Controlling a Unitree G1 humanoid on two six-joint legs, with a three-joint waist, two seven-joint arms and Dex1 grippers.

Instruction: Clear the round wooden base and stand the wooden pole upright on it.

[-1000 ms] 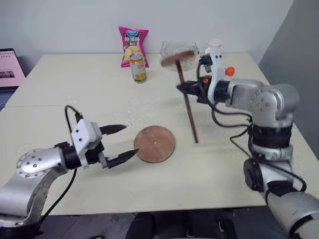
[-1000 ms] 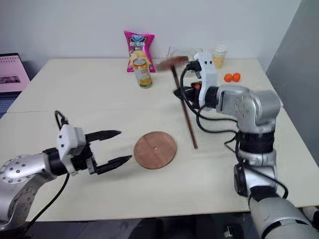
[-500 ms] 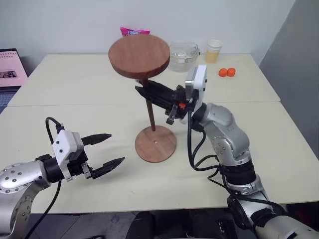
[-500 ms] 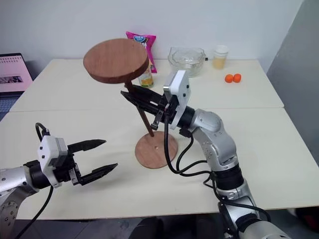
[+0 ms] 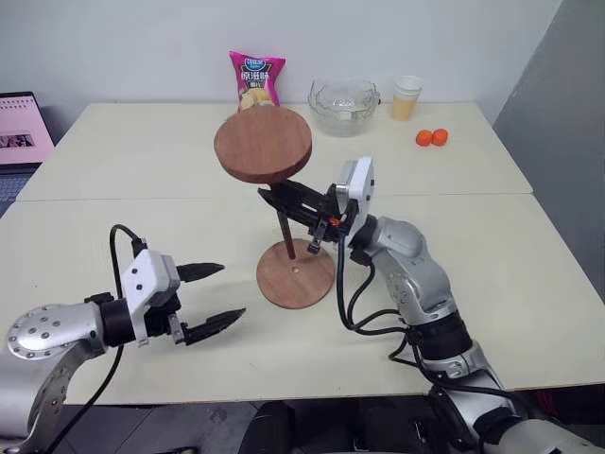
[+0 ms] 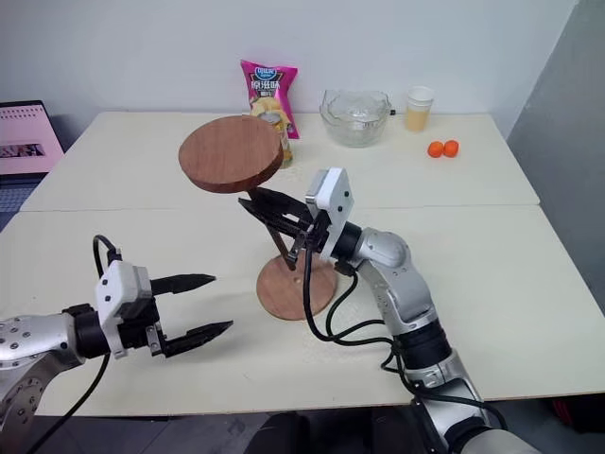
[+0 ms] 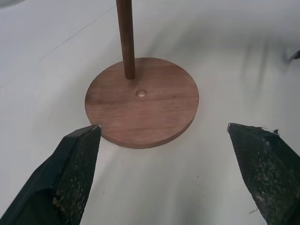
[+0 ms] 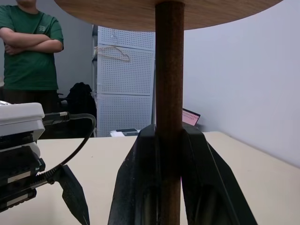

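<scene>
Since a second ago we have swung the wooden pole (image 5: 285,225) from a slant far beside the round wooden base (image 5: 295,273) to near upright over it, thick disc end up. Our right gripper (image 5: 280,198) is clamped on the slim dark shaft; its lower tip hovers a little above the base near the small centre hole, so seating likely remains. Our left gripper (image 5: 225,293), fingers spread and empty, waits beside the base. The base is a thin, smooth, reddish-brown disc on the pale table (image 5: 113,161).
</scene>
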